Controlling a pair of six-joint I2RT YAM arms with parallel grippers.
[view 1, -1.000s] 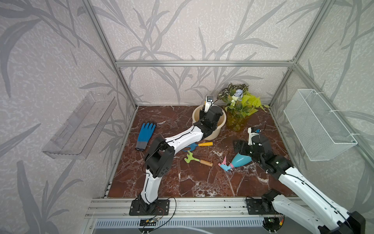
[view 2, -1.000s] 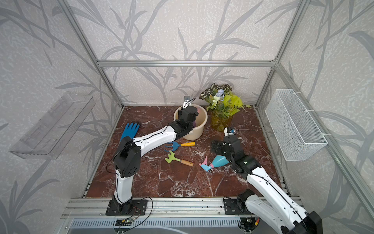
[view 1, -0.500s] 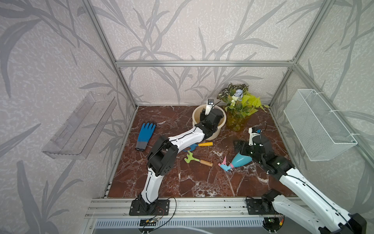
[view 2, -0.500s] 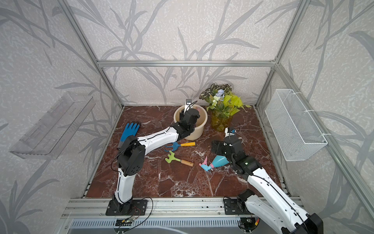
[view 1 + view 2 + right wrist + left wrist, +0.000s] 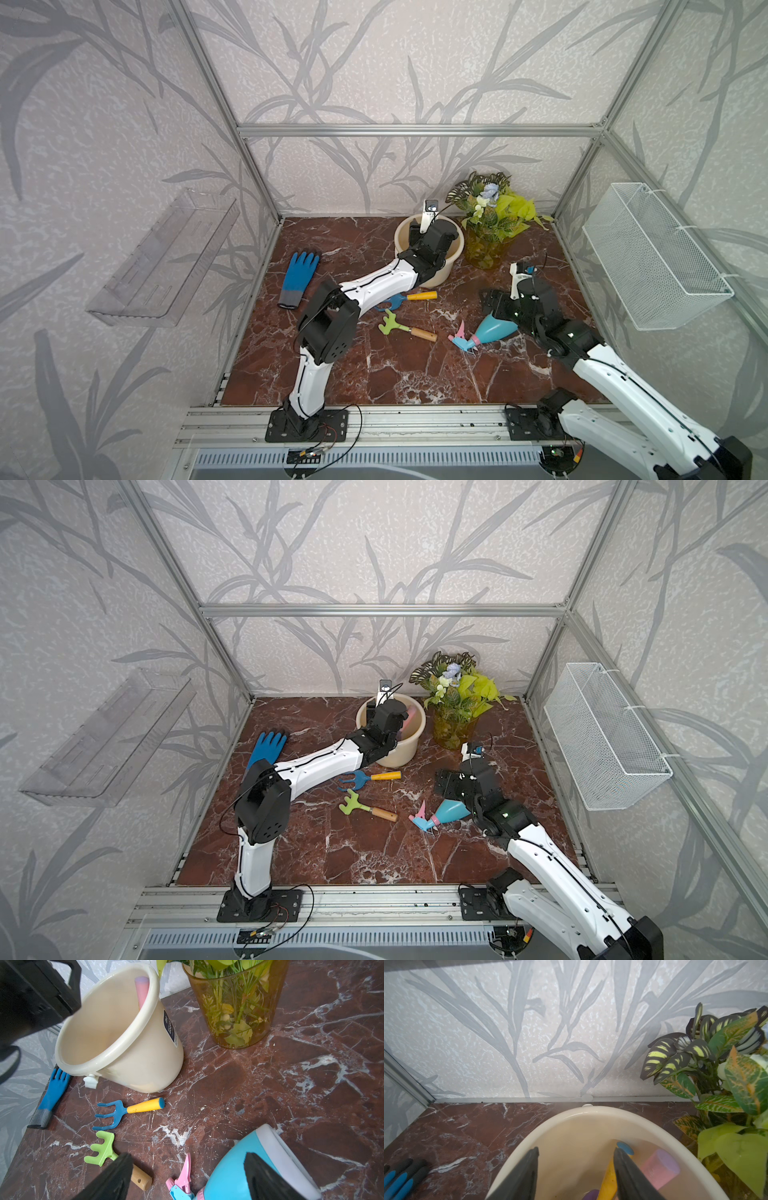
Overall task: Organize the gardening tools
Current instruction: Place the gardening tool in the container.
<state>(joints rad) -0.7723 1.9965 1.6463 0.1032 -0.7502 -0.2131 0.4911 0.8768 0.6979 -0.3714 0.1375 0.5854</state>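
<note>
The left gripper has its fingers apart above the smooth cream bucket, which holds the yellow shovel and pink-handled scoop. The right gripper has its fingers spread over the glossy conical spray bottle. The pronged fork and rake lie on veined marble, unmoved since 1 second ago.

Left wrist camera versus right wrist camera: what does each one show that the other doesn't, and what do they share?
Only the left wrist view: the yellow shovel lying inside the bucket, below the open left gripper. Only the right wrist view: the fork, rake and spray bottle on the floor, with the open right gripper over it. Both: the bucket, the scoop's pink handle in it, the glove and the plant.
</note>
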